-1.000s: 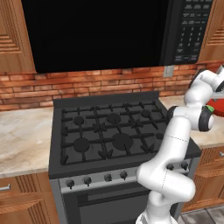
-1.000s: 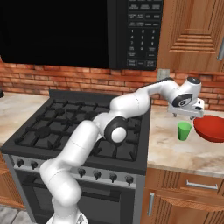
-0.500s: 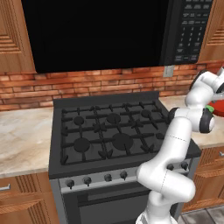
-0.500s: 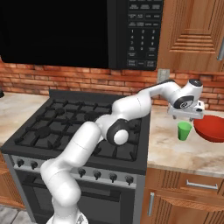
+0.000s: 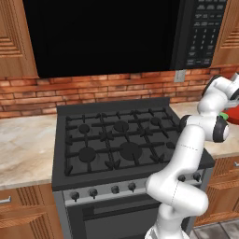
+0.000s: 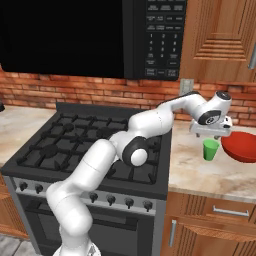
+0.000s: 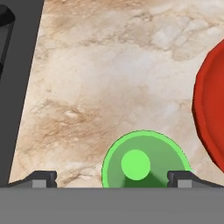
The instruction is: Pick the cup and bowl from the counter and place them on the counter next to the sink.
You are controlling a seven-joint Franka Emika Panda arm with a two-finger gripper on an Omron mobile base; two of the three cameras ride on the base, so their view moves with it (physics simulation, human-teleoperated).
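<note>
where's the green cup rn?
The cup stands on the counter right of the stove, just left of the red bowl, directly under the open gripper.

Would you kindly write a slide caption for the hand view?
Open hand above the green cup on the marbled counter, red bowl beside it.

Red brick backsplash [image 5: 107, 91] runs behind a black gas stove [image 5: 116, 144] with a row of knobs [image 5: 102, 191] on its steel front. Black microwave [image 6: 150, 37] with keypad hangs above. Brown wooden cabinets [image 6: 217, 37] flank it. Wall outlet [image 6: 186, 85] on the brick. Grey tiled floor [image 5: 219, 231] at lower right.
</note>
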